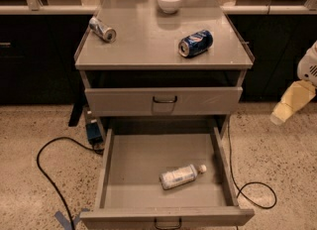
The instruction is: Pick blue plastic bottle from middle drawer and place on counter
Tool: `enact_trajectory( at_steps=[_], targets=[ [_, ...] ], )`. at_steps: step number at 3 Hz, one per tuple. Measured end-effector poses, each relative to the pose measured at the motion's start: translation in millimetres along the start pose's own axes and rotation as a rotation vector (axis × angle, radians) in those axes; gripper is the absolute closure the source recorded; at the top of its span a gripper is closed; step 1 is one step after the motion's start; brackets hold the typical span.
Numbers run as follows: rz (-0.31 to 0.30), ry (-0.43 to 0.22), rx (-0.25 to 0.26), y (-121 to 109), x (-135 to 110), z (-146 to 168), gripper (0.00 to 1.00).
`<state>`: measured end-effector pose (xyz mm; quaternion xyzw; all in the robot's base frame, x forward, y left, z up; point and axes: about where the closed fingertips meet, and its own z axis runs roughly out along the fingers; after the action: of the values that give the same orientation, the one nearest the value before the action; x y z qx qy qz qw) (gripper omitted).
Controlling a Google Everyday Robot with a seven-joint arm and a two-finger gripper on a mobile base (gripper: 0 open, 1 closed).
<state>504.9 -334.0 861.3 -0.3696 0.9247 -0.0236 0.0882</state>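
Your bottle (179,176) lies on its side in the open drawer (133,164), at six o'clock. Your gripper (279,117) hangs at three o'clock; you can't make out its grip.

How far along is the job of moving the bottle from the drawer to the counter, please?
Done: the drawer is pulled open. In hand: nothing yet; the end effector hangs off to the drawer's right, apart from the bottle, which lies on its side in the drawer. Left: grasp it, lift it, and set it on the counter.
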Motion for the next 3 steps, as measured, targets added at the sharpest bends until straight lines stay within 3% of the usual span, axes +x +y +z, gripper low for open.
enact_trajectory(
  at_steps=[2, 3],
  targets=[
    [-0.033, -0.014, -0.019, 0, -5, 10, 0.0],
    [-0.126, -0.054, -0.076, 1, -28, 41, 0.0]
  ],
)
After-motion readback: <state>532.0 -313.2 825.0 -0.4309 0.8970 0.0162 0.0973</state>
